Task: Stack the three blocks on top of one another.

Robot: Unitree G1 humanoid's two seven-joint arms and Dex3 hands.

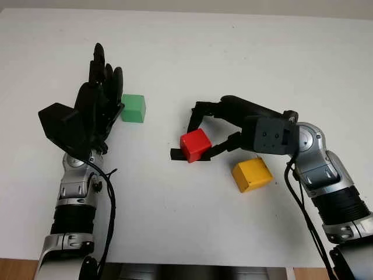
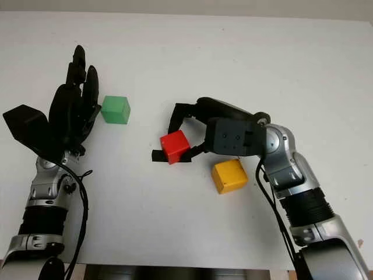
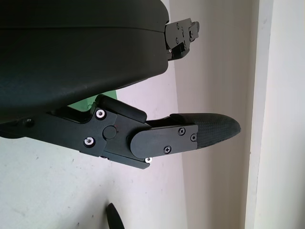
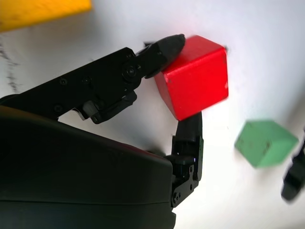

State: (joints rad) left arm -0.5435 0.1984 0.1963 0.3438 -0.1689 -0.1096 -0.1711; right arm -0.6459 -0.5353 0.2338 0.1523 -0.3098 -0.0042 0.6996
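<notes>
My right hand (image 1: 187, 135) is at the table's middle, fingers opening around the red block (image 1: 196, 144). One finger curls over its far side and another touches its near side. The right wrist view shows a fingertip (image 4: 167, 45) touching the red block (image 4: 195, 78), which sits tilted. The yellow block (image 1: 252, 174) lies on the table just under my right wrist. The green block (image 1: 133, 108) stands at the left, right beside my left hand (image 1: 102, 87), which is open, upright and holds nothing. A sliver of the green block (image 3: 88, 102) peeks past the left palm.
The white table (image 1: 233, 52) stretches wide behind and to the right of the blocks. Its front edge runs along the bottom of the head views, between my two forearms.
</notes>
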